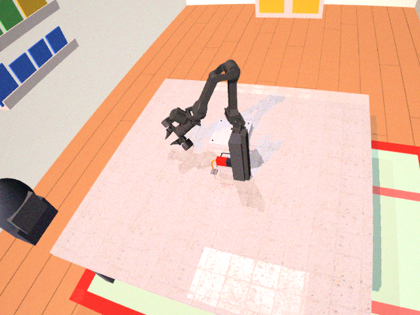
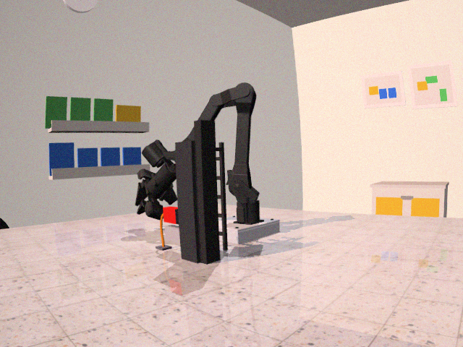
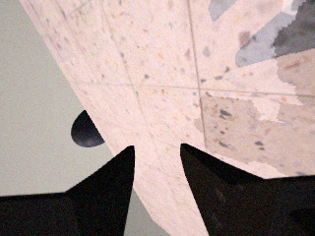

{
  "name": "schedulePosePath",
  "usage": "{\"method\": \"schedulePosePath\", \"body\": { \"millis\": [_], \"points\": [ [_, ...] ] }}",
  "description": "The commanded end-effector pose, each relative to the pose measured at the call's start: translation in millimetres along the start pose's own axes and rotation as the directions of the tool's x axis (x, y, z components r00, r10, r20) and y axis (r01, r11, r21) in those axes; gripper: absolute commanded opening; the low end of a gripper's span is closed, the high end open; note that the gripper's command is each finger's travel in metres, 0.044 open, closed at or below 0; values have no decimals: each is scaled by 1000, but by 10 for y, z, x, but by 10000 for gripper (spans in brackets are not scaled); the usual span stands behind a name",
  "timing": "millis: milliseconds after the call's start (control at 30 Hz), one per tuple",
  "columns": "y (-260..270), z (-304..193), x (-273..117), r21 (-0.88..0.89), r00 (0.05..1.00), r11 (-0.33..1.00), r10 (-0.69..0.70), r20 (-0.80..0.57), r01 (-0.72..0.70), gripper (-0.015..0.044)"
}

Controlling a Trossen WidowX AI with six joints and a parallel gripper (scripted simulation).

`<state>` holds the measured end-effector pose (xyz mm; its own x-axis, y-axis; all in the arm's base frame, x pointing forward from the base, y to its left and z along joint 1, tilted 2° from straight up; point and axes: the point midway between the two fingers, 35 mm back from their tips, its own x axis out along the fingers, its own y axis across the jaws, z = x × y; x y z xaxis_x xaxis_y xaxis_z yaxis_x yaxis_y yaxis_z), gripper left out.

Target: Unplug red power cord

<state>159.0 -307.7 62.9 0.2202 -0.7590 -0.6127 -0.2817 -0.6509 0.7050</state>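
gripper (image 1: 173, 138) hangs empty, jaws part-spread, well apart from red plug (image 1: 223, 159) seated low in the upright power strip (image 1: 239, 155); risk: narrowed jaws may straddle poorly and knock the plug or strip.
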Motion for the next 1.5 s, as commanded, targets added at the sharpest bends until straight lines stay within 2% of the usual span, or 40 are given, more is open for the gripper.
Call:
{"method": "schedulePosePath", "body": {
  "millis": [0, 200, 400, 600, 800, 1467],
  "points": [
    [-488, -560, -182, -404, 965, 886, -261, -25, 229, 160],
    [-860, -851, -490, -673, 901, 663, -433, 13, 329, 160],
    [-1186, -1030, -907, -859, 817, 366, -569, 98, 358, 160],
    [-1428, -1100, -1395, -949, 726, 40, -654, 212, 312, 160],
    [-1570, -1070, -1919, -938, 640, -273, -687, 345, 213, 160],
    [-1599, -1066, -1969, -936, 636, -285, -687, 351, 208, 160]
  ]
}}
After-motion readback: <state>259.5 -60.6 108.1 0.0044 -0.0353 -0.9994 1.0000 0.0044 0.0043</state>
